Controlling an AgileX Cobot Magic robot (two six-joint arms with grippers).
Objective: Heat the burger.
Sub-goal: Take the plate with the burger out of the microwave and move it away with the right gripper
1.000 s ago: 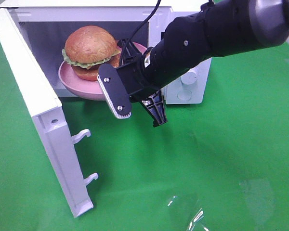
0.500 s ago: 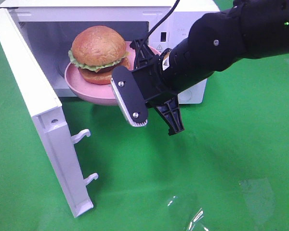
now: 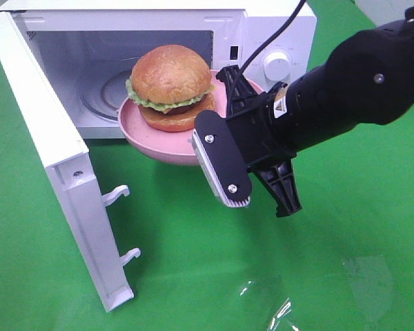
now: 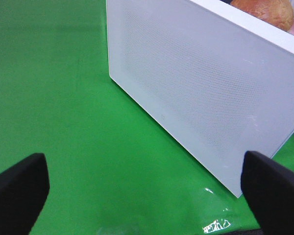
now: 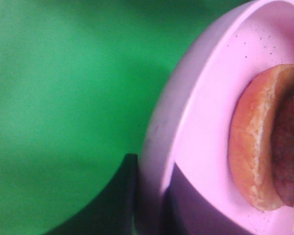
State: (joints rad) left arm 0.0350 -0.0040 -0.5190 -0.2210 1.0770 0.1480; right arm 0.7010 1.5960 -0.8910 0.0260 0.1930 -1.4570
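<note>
I see the right gripper (image 3: 221, 103) clamped on the rim of the pink plate (image 3: 159, 146), holding it at the open front of the microwave (image 3: 276, 27), partly outside the cavity. The burger (image 3: 171, 86) sits upright on the plate. The door (image 3: 62, 172) stands swung open on the left. My left gripper (image 4: 142, 196) hangs over the green cloth (image 3: 331, 262) beside the door, fingers (image 4: 17, 188) wide apart, holding nothing.

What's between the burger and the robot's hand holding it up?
The pink plate: the burger sits on it, and the right gripper clamps its rim. The exterior high view shows this.
</note>
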